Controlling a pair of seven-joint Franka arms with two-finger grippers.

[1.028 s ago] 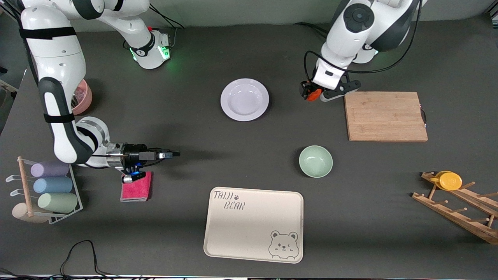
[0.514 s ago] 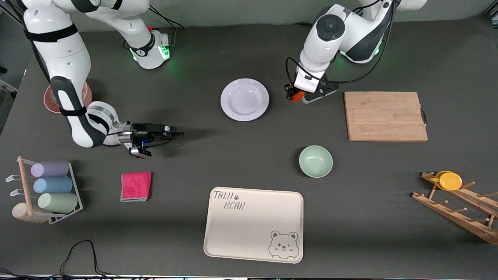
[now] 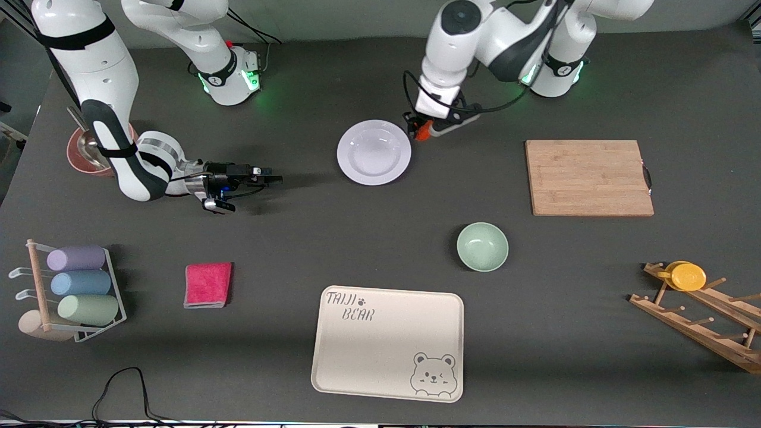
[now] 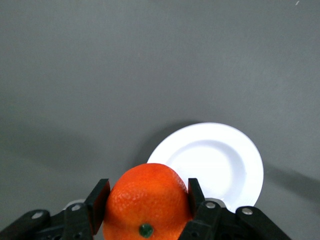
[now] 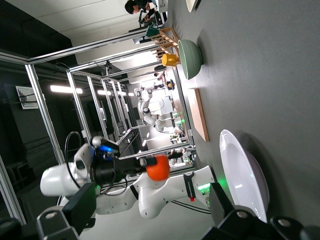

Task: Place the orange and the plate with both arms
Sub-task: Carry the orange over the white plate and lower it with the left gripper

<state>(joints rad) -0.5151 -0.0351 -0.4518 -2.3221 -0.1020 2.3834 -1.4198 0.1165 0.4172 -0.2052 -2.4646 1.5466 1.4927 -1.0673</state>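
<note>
The lavender-white plate (image 3: pixel 374 152) lies on the dark table, midway between the arms' ends. My left gripper (image 3: pixel 421 131) is shut on the orange (image 3: pixel 423 133) and holds it well above the table, beside the plate's rim toward the left arm's end. In the left wrist view the orange (image 4: pixel 147 200) sits between the pads (image 4: pixel 98 201), with the plate (image 4: pixel 215 160) past it. My right gripper (image 3: pixel 269 176) is open and empty, held level and low over bare table toward the right arm's end from the plate. The right wrist view shows its own gripper (image 5: pixel 150 210), the plate (image 5: pixel 242 175) and the orange (image 5: pixel 158 168).
A mint-green bowl (image 3: pixel 482 246) and a cream bear tray (image 3: pixel 387 343) lie nearer the camera. A wooden cutting board (image 3: pixel 588 177) and a wooden rack with a yellow mug (image 3: pixel 688 276) lie toward the left arm's end. A pink cloth (image 3: pixel 207 285), a cup rack (image 3: pixel 71 291) and a pink bowl (image 3: pixel 83 151) lie toward the right arm's end.
My left gripper has carried the orange from beside the cutting board to the plate's rim. My right gripper has moved from over the pink cloth away from the camera, toward the plate.
</note>
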